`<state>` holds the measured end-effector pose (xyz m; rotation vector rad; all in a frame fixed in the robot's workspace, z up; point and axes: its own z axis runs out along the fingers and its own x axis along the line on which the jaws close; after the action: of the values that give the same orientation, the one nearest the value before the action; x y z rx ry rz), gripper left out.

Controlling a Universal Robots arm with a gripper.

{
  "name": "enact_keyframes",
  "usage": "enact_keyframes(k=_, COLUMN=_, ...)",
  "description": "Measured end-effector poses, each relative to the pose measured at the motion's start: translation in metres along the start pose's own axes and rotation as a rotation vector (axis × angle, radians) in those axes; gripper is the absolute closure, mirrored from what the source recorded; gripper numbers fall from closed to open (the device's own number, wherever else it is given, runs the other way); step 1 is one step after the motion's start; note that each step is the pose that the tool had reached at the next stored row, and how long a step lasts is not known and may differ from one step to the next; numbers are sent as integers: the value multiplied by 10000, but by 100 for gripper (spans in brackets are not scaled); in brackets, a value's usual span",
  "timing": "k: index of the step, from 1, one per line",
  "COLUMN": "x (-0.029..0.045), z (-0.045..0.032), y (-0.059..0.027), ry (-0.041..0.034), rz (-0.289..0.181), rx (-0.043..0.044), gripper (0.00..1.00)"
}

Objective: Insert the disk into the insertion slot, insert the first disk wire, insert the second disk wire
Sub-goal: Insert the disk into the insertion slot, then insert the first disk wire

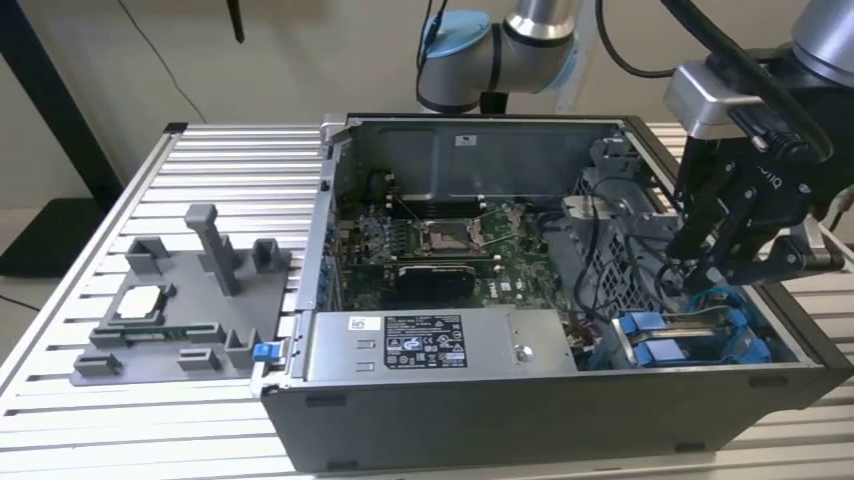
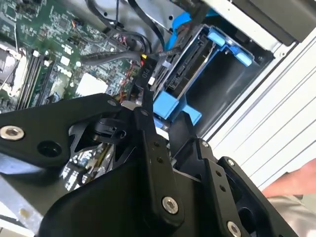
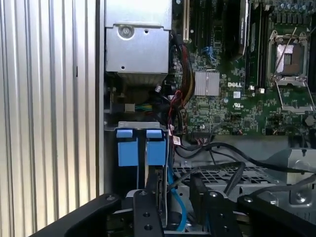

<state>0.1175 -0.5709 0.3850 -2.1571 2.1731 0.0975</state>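
- Hand (image 2: pixel 158 106) hung low over the open computer case (image 1: pixel 534 420) at the exterior view's right, its fingers (image 2: pixel 143 113) apart, a gap between them and nothing plainly pinched
- Disk (image 2: pixel 190 59) sat in its blue bracket (image 2: pixel 170 106) within the insertion slot (image 2: pixel 232 81), seemingly seated
- Disk lay just beyond the fingertips, its long axis running away from the hand into the bay
- Black wire plug (image 2: pixel 147 74) stood at one fingertip, beside the disk's near end; contact could not be told
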Motion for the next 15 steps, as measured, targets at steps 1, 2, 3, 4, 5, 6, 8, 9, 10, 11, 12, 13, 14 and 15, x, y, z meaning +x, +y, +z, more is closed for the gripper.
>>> enact_keyframes(k=1, x=-8, z=2, y=0, ry=-51, rz=-16, rx=117, gripper=0)
enact_keyframes(k=2, x=-16, z=2, y=0, ry=-110, rz=-30, rx=219, gripper=0)
enact_keyframes(k=3, x=-22, z=2, y=0, ry=-170, rz=-38, rx=279, gripper=0)
enact_keyframes(k=4, x=-27, z=3, y=1, ry=-221, rz=-44, rx=320, gripper=0)
enact_keyframes(k=5, x=-31, z=3, y=0, ry=-265, rz=-50, rx=353, gripper=0)
enact_keyframes(k=6, x=-33, z=-1, y=0, ry=-302, rz=-56, rx=380, gripper=0)
enact_keyframes(k=8, x=-37, z=-16, y=1, ry=-368, rz=-64, rx=420, gripper=0)
enact_keyframes(k=9, x=-38, z=-26, y=1, ry=-401, rz=-66, rx=435, gripper=0)
enact_keyframes(k=10, x=-39, z=-33, y=1, ry=-437, rz=-69, rx=456, gripper=0)
enact_keyframes(k=11, x=-40, z=-39, y=1, ry=-473, rz=-73, rx=478, gripper=0)
enact_keyframes(k=12, x=-41, z=-45, y=1, ry=-505, rz=-78, rx=501, gripper=0)
enact_keyframes(k=13, x=-42, z=-46, y=1, ry=-537, rz=-84, rx=545, gripper=0)
enact_keyframes(k=14, x=-46, z=-44, y=1, ry=-563, rz=-93, rx=618, gripper=0)
enact_keyframes(k=15, x=-52, z=-44, y=1, ry=-577, rz=-104, rx=706, gripper=0)
